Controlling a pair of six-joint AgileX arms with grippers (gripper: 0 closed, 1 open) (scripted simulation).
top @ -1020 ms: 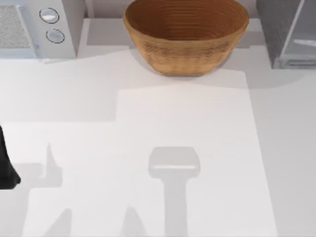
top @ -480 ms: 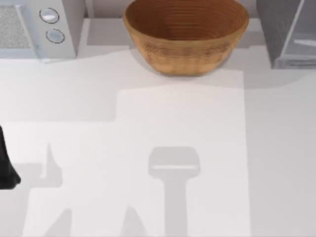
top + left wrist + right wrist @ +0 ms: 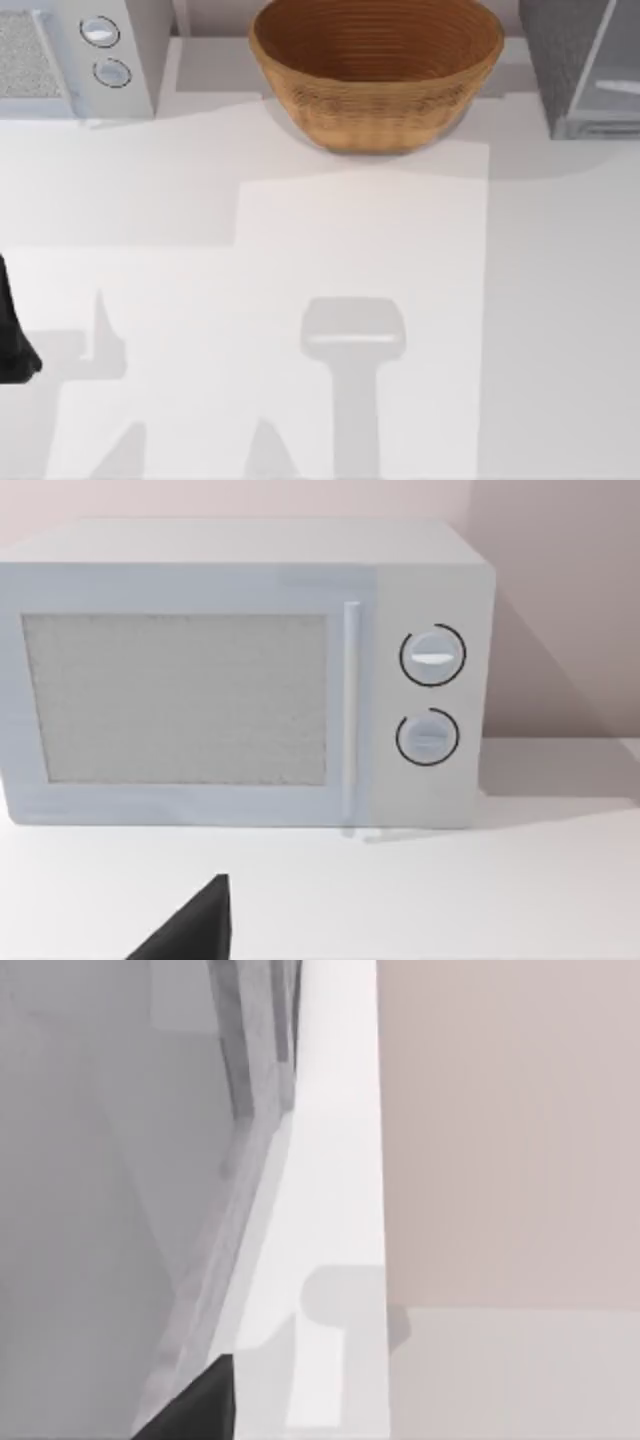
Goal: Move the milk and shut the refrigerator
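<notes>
The left arm (image 3: 15,340) sits at the table's (image 3: 300,250) left edge. The refrigerator (image 3: 580,65) stands at the back right, beside the basket (image 3: 375,75). Neither gripper holds anything.

Pale microwave (image 3: 240,675), 2 round knobs (image 3: 432,656)

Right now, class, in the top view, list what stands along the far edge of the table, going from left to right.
Light-grey appliance with two round knobs → woven brown basket → refrigerator, dark-grey and speckled, at the right edge.
</notes>
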